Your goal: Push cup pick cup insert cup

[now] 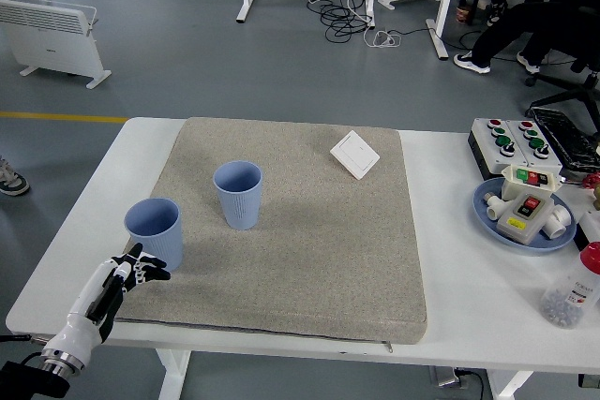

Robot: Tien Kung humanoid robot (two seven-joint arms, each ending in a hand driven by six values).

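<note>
Two blue ribbed cups stand upright on the grey mat (309,259). One cup (155,232) is at the mat's left edge, the other cup (238,194) a little right and farther back. My left hand (129,274) comes in from the lower left, fingers spread and empty, just below and left of the nearer cup, not touching it. My right hand is out of view.
A white switch plate (355,155) lies at the mat's back right. On the table's right are a button box (514,143), a blue plate (497,223) with parts, and a red-capped bottle (573,290).
</note>
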